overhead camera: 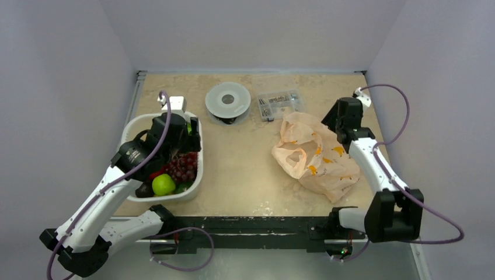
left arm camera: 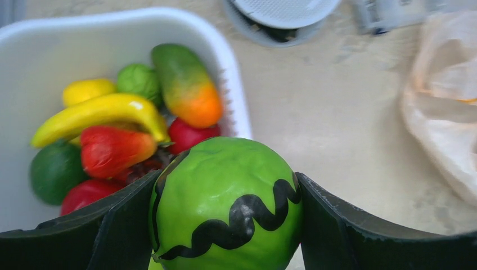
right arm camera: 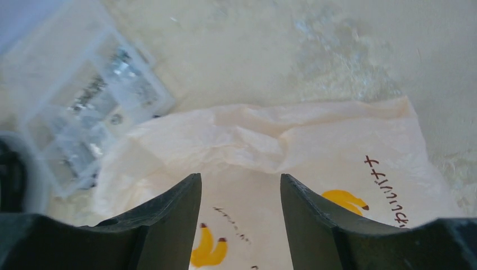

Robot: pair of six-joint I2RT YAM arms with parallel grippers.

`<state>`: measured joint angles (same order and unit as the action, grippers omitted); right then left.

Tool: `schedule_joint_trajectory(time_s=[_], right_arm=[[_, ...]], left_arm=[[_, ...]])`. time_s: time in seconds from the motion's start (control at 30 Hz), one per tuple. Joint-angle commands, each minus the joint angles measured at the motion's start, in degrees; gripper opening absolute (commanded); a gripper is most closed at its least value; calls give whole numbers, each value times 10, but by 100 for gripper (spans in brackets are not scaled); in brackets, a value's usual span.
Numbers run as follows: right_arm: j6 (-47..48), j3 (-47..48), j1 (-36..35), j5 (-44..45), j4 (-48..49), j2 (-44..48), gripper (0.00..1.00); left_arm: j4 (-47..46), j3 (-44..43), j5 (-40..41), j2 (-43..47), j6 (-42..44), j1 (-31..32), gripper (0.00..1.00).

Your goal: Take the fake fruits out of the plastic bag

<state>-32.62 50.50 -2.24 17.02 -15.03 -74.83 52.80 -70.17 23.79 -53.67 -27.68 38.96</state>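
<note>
Left hand is pinching a small green watermelon with a black wavy stripe, hanging over the right side of the white tub. In the tub a heap is already gathered: banana, mango, red pepper, grapes and a green apple. Once the watermelon is dropped in, that one is done too.

Further right on the surface, at the back, sit a grey reel and a clear box. The plastic bag lies slumped and crumpled beside them. I can't tell whether any fruit remains inside. Right hand hovers over the bag's far end, spread, with nothing between its fingers.
</note>
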Motion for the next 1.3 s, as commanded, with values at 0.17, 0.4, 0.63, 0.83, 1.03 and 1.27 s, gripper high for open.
schedule_joint_trajectory(time_s=[0.17,0.4,0.63,0.83,1.03,1.27], right_arm=[[82,87,-88,-97,-64,162,66],[86,118,-123,-252,-104,207,71],[67,132,-224,-303,-109,218,78],[49,119,-299,-274,-90,212,80],[44,103,-317,-268,-75,211,80],[59,120,-320,-256,-93,209,80]], left_arm=[[85,67,95,-9,-83,-96,0],[19,110,171,-35,-120,-122,0],[-44,43,141,-146,-72,-190,0],[-58,-45,83,-263,-43,-265,0],[-23,-93,46,-327,-44,-307,33],[-18,-70,46,-277,-51,-307,100]])
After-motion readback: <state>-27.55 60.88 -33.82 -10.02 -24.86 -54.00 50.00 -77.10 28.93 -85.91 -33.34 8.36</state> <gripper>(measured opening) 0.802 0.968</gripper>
